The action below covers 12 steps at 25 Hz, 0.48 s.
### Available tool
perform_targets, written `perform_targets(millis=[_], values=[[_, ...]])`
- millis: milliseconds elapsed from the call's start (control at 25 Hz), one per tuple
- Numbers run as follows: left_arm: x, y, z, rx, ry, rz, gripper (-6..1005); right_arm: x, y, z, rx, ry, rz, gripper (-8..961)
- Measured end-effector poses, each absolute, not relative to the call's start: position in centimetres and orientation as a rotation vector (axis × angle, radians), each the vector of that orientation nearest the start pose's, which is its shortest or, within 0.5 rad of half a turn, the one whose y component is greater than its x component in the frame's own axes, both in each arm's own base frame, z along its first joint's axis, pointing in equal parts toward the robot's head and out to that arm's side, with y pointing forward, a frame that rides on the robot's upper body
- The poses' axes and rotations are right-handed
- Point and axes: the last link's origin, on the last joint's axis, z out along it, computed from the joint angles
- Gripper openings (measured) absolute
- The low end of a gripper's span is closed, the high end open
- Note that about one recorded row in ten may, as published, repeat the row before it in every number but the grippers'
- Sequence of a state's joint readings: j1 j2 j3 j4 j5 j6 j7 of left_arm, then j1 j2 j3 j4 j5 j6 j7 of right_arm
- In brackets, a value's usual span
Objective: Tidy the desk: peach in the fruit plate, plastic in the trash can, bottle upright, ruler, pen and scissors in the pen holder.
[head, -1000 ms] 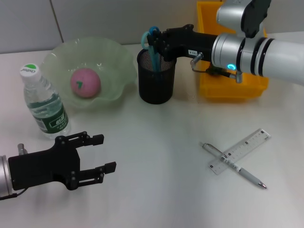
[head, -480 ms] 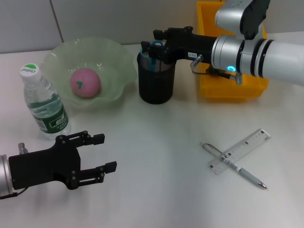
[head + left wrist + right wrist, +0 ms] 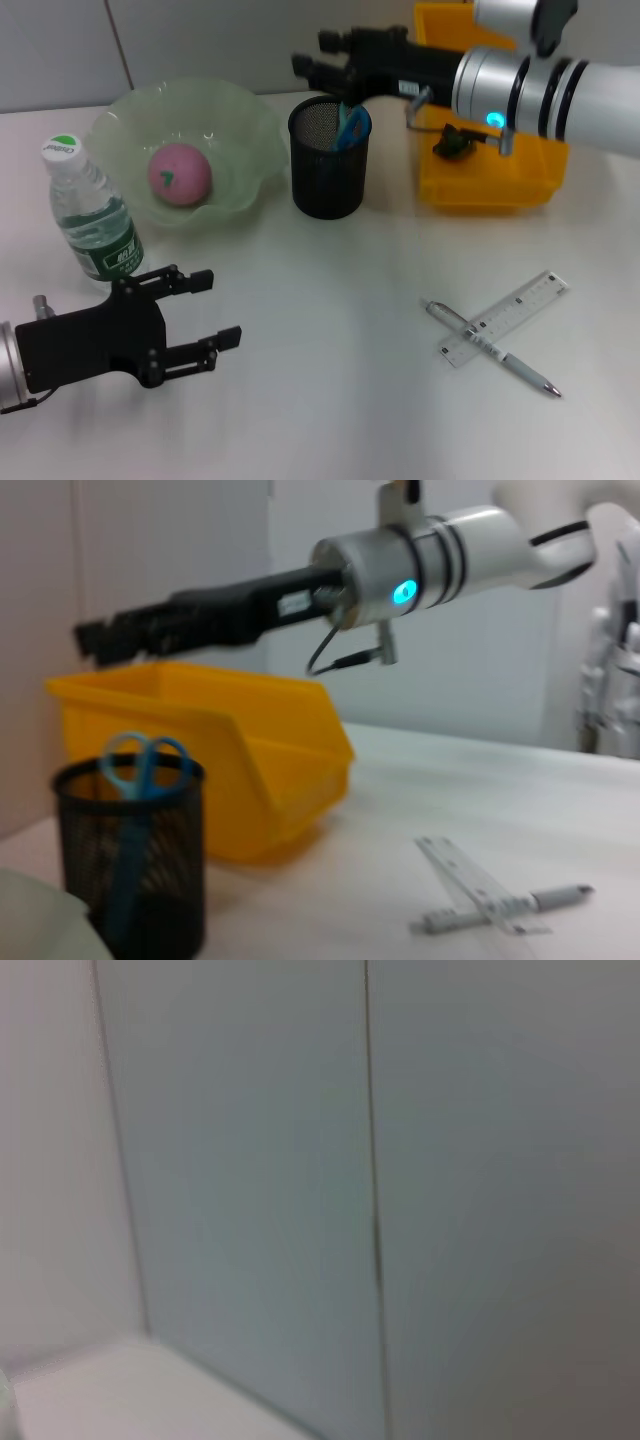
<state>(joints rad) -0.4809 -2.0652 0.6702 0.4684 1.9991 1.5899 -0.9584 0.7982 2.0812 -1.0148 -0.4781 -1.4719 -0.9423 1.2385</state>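
The light blue scissors (image 3: 352, 125) (image 3: 135, 780) stand inside the black mesh pen holder (image 3: 328, 180) (image 3: 130, 880). My right gripper (image 3: 315, 52) (image 3: 95, 640) hovers open and empty above the holder's far rim. The pink peach (image 3: 180, 172) lies in the pale green fruit plate (image 3: 245, 115). At the left the bottle (image 3: 90, 215) stands upright. The clear ruler (image 3: 515, 305) (image 3: 470, 875) lies across the silver pen (image 3: 520, 370) (image 3: 555, 895) on the desk at the front right. A small dark item (image 3: 450, 142) sits in the yellow trash can (image 3: 480, 190) (image 3: 230, 760). My left gripper (image 3: 220, 308) rests open near the front left.
The trash can stands right beside the pen holder, under my right forearm. White desk (image 3: 330, 300) stretches between my left gripper and the ruler. A grey wall runs behind the desk.
The right gripper opened, let go of the scissors into the pen holder, then rose up and back. The left gripper shifted slightly.
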Motion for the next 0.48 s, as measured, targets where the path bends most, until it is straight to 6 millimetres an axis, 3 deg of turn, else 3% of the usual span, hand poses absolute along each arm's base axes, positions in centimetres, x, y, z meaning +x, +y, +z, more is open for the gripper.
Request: perform_targets(millis=[200,240,480], values=[[-28.8,28.9,-2.2,-2.712,-0.322,-0.788,753,14.8,43.6,-0.7,-2.434,0.529,0.921,485],[-28.7,28.1,-2.1,-2.73,-0.331,-0.832,753,14.2,43.2,0.4,-2.463,0.572,0.979,489],[-29.0,26.1,-2.0,-2.753,-0.386,-0.911,753,14.6,42.0,3.1,-2.543,0.733,1.05,512]])
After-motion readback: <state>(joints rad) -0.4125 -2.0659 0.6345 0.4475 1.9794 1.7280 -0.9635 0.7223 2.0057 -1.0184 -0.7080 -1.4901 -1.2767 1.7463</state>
